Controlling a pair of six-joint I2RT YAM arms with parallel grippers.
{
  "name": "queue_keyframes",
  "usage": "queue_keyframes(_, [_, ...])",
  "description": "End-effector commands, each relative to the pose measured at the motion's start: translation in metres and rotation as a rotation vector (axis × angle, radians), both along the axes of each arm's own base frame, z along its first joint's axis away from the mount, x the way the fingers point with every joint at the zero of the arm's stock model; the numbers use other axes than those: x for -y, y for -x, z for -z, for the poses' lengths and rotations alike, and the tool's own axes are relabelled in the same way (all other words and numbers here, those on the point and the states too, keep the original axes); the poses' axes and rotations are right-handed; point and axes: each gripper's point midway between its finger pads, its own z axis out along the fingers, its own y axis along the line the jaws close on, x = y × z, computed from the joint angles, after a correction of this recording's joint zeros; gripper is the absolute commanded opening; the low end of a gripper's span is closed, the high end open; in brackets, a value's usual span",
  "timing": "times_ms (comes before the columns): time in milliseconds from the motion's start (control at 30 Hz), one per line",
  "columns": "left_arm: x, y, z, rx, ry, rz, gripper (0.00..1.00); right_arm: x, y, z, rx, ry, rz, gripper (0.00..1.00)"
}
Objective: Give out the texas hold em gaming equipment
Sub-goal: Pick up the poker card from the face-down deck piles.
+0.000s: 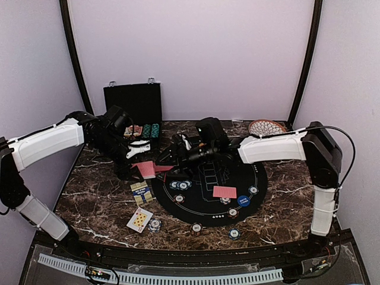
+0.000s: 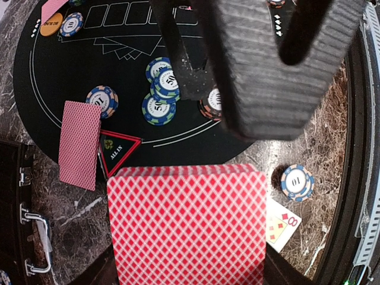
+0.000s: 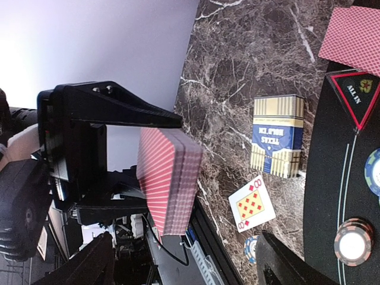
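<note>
My left gripper (image 1: 135, 159) is shut on a deck of red-backed playing cards (image 2: 187, 225), held on edge above the marble just left of the black mat (image 1: 208, 205). My right gripper (image 3: 184, 267) faces that deck (image 3: 169, 181) with its jaws open and nothing between them; its ridged finger (image 2: 255, 65) hangs over the mat. One face-down card (image 1: 224, 192) lies on the mat and another (image 2: 80, 142) lies beside the red all-in triangle (image 2: 119, 151). An eight of diamonds (image 1: 139, 219) lies face up. Poker chips (image 2: 160, 89) are scattered on the mat, with an orange disc (image 2: 50, 25) and a blue disc (image 1: 243, 200).
The black chip case (image 1: 133, 104) stands open at the back left. A patterned round plate (image 1: 267, 126) sits at the back right. A blue and yellow card box (image 1: 141, 191) lies on the marble left of the mat, with single chips (image 1: 155, 224) near the front edge.
</note>
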Motion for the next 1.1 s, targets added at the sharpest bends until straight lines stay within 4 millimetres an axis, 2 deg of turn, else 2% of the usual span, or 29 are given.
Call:
queue_keyframes(0, [0.008,-0.004,-0.017,0.017,0.048,0.006,0.00,-0.020,0.007,-0.017,0.019,-0.079,-0.046,0.83])
queue_keyframes(167, [0.009,-0.004,-0.020,0.017,0.058,0.008,0.00,-0.034,0.009,-0.013,0.006,-0.076,-0.073,0.83])
queue_keyframes(567, [0.011,-0.004,-0.023,0.014,0.067,0.012,0.00,-0.052,0.010,-0.008,-0.019,-0.099,-0.104,0.83])
queue_keyframes(900, [0.012,-0.003,-0.021,0.008,0.068,0.013,0.00,-0.068,0.004,0.010,-0.054,-0.078,-0.134,0.82])
queue_keyframes(1067, [0.011,-0.004,-0.023,0.013,0.070,0.015,0.00,-0.062,0.003,0.026,-0.061,-0.033,-0.132,0.81])
